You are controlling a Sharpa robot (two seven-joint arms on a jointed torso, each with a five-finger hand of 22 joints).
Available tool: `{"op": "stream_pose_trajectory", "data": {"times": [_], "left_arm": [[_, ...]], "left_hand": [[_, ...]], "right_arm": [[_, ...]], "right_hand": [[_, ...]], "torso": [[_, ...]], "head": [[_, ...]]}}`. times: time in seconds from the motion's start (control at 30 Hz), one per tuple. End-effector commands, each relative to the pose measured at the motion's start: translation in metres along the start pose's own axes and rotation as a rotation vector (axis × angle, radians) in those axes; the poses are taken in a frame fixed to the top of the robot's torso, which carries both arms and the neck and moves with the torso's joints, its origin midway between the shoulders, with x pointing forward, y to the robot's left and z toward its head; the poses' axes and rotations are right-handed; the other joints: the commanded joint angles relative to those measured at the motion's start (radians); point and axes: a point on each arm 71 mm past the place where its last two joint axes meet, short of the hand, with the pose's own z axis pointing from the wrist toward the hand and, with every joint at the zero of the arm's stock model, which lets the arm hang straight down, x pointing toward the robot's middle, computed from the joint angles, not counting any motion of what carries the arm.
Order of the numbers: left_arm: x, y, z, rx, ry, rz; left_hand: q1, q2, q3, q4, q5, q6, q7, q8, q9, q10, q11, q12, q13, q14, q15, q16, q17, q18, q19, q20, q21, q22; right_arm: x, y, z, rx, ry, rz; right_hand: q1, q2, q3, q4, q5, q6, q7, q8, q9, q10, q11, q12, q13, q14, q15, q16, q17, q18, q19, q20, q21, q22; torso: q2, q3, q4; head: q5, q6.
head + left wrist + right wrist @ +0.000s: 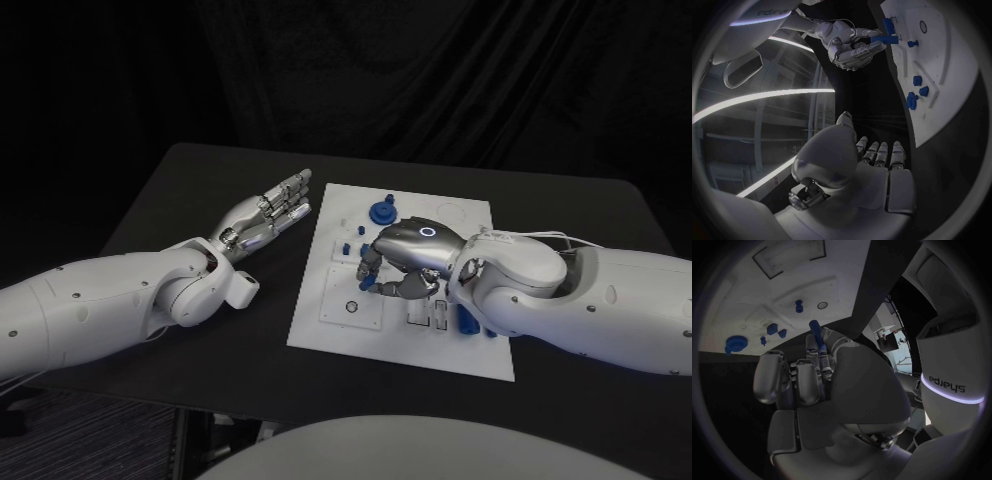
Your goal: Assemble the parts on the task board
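Held open with fingers spread and nothing in them, the left hand (pixel 268 220) hovers above the black table (pixel 173 180) beside the white rectangular task board (pixel 329 330). Further right, over the board's middle, the right hand (pixel 407 258) pinches a small blue peg-shaped part (pixel 816 333), its long axis pointing past the fingertips toward the board.
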Motion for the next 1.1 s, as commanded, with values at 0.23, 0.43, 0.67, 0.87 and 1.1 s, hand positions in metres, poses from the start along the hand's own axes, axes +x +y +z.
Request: {"op": "stream_pose_trajectory", "data": {"times": [0.23,0.43,0.67,0.87,1.1], "left_arm": [[0.006,-0.007,0.002,0.101,0.026,-0.02],[0.006,-0.007,0.002,0.098,0.029,-0.022],[0.006,-0.006,0.003,0.096,0.032,-0.024],[0.007,-0.005,0.004,0.092,0.035,-0.026],[0.006,-0.005,0.003,0.086,0.036,-0.027]], "left_hand": [[0.009,0.0,0.006,0.002,0.007,-0.003,0.007,-0.001,-0.001,0.002,0.007,-0.007,-0.001,0.003,0.008,-0.004,-0.001,-0.009,-0.001,0.007,-0.003,-0.002],[0.013,0.002,0.008,0.002,0.01,-0.005,0.011,-0.001,-0.001,0.002,0.01,-0.007,-0.001,0.003,0.012,-0.004,-0.001,-0.01,-0.001,0.01,-0.003,-0.002],[0.018,0.003,0.009,0.0,0.013,-0.006,0.015,-0.001,-0.001,0.002,0.013,-0.007,-0.001,0.003,0.017,-0.004,-0.001,-0.011,-0.001,0.014,-0.003,-0.002],[0.023,0.004,0.01,-0.001,0.019,-0.008,0.018,-0.001,-0.001,0.002,0.015,-0.007,-0.001,0.003,0.019,-0.004,-0.001,-0.011,-0.001,0.016,-0.003,-0.002],[0.025,0.004,0.011,-0.001,0.021,-0.009,0.02,-0.001,-0.001,0.002,0.016,-0.007,-0.001,0.003,0.02,-0.004,-0.001,-0.011,-0.001,0.017,-0.003,-0.002]], "right_arm": [[0.012,0.017,0.021,-0.09,0.076,-0.083],[0.016,0.021,0.028,-0.101,0.093,-0.098],[0.021,0.018,0.03,-0.085,0.119,-0.105],[0.027,0.017,0.03,-0.074,0.138,-0.107],[0.029,0.015,0.029,-0.067,0.141,-0.125]], "right_hand": [[0.0,0.01,0.001,-0.007,0.0,0.005,-0.003,0.001,0.041,0.009,0.0,-0.006,0.0,0.017,-0.007,0.004,0.001,-0.014,0.005,-0.002,0.004,0.171],[0.001,0.011,0.002,-0.01,0.0,0.004,-0.003,0.0,0.042,0.01,-0.001,-0.007,0.0,0.017,-0.007,0.004,0.002,-0.014,0.005,-0.002,0.005,0.171],[0.004,0.011,0.003,-0.013,0.0,0.003,-0.002,0.0,0.044,0.011,-0.001,-0.01,0.0,0.017,-0.007,0.003,0.0,-0.014,0.005,-0.003,0.004,0.17],[0.005,0.012,0.004,-0.016,0.001,0.002,-0.001,-0.001,0.045,0.011,0.0,-0.011,0.0,0.017,-0.007,0.002,-0.002,-0.013,0.004,-0.003,0.0,0.169],[0.006,0.012,0.004,-0.017,0.001,0.002,-0.001,-0.001,0.045,0.011,0.0,-0.012,0.0,0.017,-0.007,0.001,-0.002,-0.013,0.004,-0.003,0.0,0.169]], "torso": [[-0.001,-0.0002,0.0081],[0.0,-0.0005,0.0071],[0.001,-0.0001,0.005],[0.0,0.0004,0.005],[-0.001,0.0007,0.0025]], "head": [[-0.006,0.0],[-0.004,0.0],[-0.003,0.0],[0.001,0.0],[0.011,0.0]]}}
